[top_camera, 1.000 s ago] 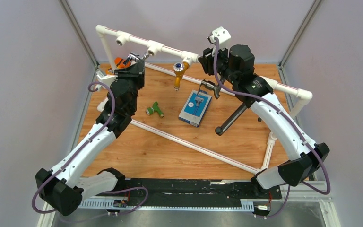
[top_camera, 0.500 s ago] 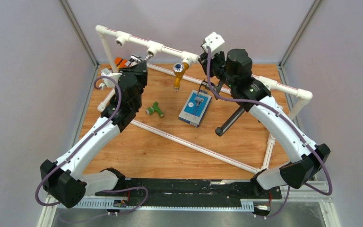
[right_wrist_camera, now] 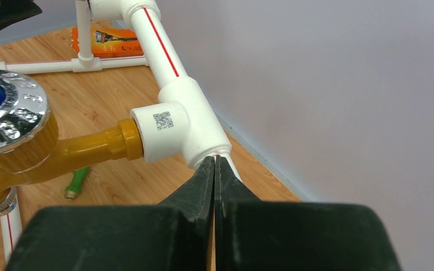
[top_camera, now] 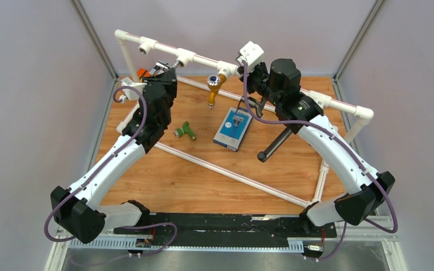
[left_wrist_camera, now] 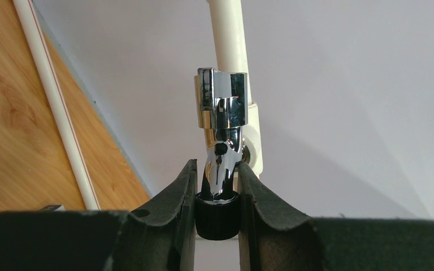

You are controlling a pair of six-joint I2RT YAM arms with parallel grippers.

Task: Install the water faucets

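Observation:
My left gripper point(left_wrist_camera: 216, 169) is shut on the chrome water faucet point(left_wrist_camera: 221, 113), with its fingers clamped on the black-capped spout. The faucet's far end sits against a tee socket point(left_wrist_camera: 252, 135) of the white pipe frame point(top_camera: 164, 46); whether it is threaded in is hidden. From above, the chrome faucet point(top_camera: 160, 68) lies just left of the middle tee point(top_camera: 185, 56). The green faucet point(top_camera: 185, 131) lies loose on the wooden floor. My right gripper point(right_wrist_camera: 215, 161) is shut on nothing, with its tips at the pipe beside the tee point(right_wrist_camera: 178, 118).
A yellow faucet point(top_camera: 213, 87) with a chrome, blue-capped handle point(right_wrist_camera: 5, 113) hangs from that right tee. A blue-and-white box point(top_camera: 233, 129) lies mid-floor, and a black faucet is mounted on the pipe frame. An orange box point(top_camera: 142, 72) sits at the back left. Low white pipes point(top_camera: 231, 175) cross the floor.
The right gripper's jaws have closed fully and it has shifted slightly left along the pipe. The left arm has carried the chrome faucet back toward the middle tee.

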